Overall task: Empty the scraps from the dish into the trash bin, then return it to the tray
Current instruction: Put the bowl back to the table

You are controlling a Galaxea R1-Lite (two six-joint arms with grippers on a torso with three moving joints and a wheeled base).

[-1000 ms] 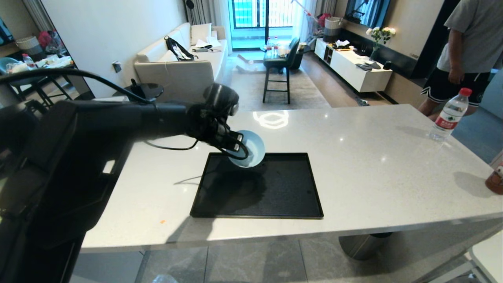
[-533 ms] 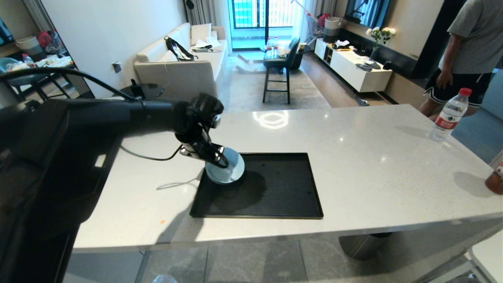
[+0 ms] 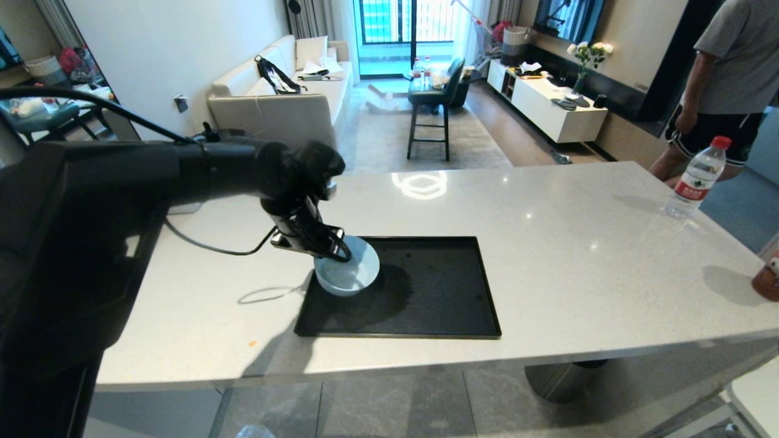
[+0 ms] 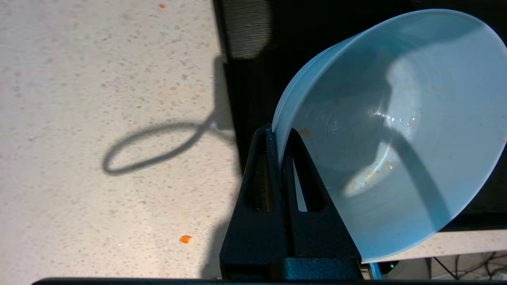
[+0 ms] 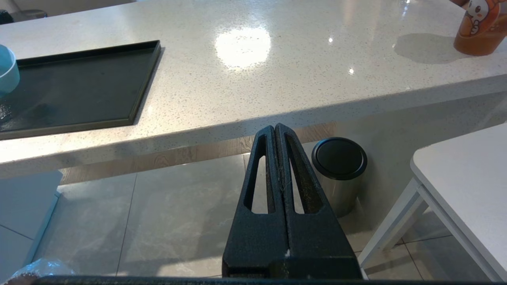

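Countertop (image 3: 578,255) edge nearest the robot carries one small orange crumb (image 3: 252,344); below it, the right gripper (image 5: 275,128) hangs parked with its jaws pressed together on nothing, one steel bin with a black lid (image 5: 339,158) on the floor beyond it. Next comes the one black tray (image 3: 426,328). Over the tray's left end the left gripper (image 3: 331,243) pinches the rim of the single pale-blue dish (image 3: 348,275), one finger inside, one outside. A second ago the dish hung tipped on its side above the tray's far-left corner; now it has swung mouth-up and sunk slightly, still held in the air above the tray. Its inside shows only greasy smears, no carrot pieces, so the emptying looks done and only setting down and release seem left. Only the clear liner of a trash bin shows, on the floor before the counter. Farther right stands one water bottle (image 3: 695,176), one orange cup (image 5: 479,27) nearer, and one person (image 3: 724,79) beyond the counter.
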